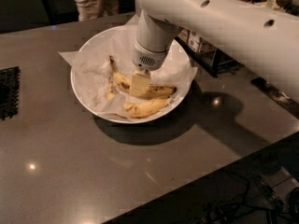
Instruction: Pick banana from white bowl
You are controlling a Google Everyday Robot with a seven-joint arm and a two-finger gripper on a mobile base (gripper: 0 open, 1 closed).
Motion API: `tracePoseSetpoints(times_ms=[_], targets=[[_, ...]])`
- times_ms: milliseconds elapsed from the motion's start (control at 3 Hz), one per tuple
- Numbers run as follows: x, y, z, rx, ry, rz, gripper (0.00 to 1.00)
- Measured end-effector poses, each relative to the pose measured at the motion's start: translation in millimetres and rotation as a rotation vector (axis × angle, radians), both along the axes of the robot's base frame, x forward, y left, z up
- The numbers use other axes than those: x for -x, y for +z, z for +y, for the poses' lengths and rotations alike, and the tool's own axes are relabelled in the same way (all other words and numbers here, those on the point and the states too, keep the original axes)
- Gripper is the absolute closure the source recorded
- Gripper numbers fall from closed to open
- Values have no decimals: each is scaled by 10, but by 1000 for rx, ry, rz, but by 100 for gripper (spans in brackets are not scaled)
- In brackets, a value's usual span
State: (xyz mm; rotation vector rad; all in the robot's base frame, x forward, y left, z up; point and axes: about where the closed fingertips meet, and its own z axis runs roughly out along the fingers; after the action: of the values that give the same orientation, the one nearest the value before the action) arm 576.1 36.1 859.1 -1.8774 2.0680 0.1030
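The white bowl sits on the grey table, lined with crinkled white paper. Two bananas lie in it. The longer banana has a dark-tipped stem pointing up left and a brown bruise near the stem end. The shorter banana lies in front of it. My gripper hangs from the white arm down into the bowl, its pale fingers over the middle of the longer banana and touching it.
A black perforated mat lies at the table's left edge. A dark rack with boxes stands behind the bowl on the right. The table's front edge runs diagonally at lower right, with cables on the floor beyond.
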Motion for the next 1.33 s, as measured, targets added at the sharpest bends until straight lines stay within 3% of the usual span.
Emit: tracePoseSetpoints(times_ms=[333, 1333], targets=[[-56, 70, -11, 15, -37, -38, 41], [-34, -138, -34, 19, -75, -4, 43]])
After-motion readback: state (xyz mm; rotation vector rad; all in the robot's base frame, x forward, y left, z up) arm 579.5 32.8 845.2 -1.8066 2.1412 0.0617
